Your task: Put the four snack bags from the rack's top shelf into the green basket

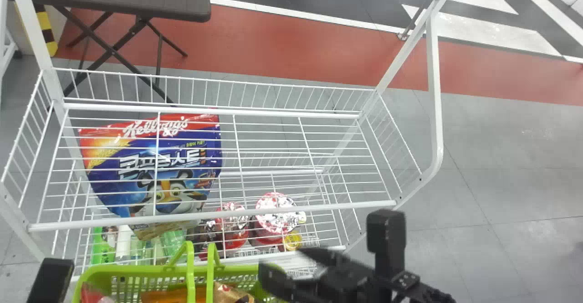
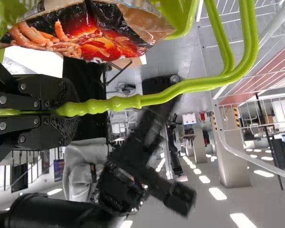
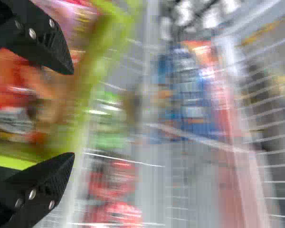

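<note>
Glossy plastic basket (image 1: 136,270), smooth metal rack (image 1: 319,207)

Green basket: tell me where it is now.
The green basket is at the head view's bottom edge, left of centre, just before the rack, its handle in the left gripper.

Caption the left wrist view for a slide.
Left gripper closed on the handle of the green basket, which holds a snack bag with a seafood picture.

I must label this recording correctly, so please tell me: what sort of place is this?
Probably a small practice shop set up inside a large hall: a white wire rack holds packaged goods, a green shopping basket is close by, and rows of ceiling lights run behind.
</note>
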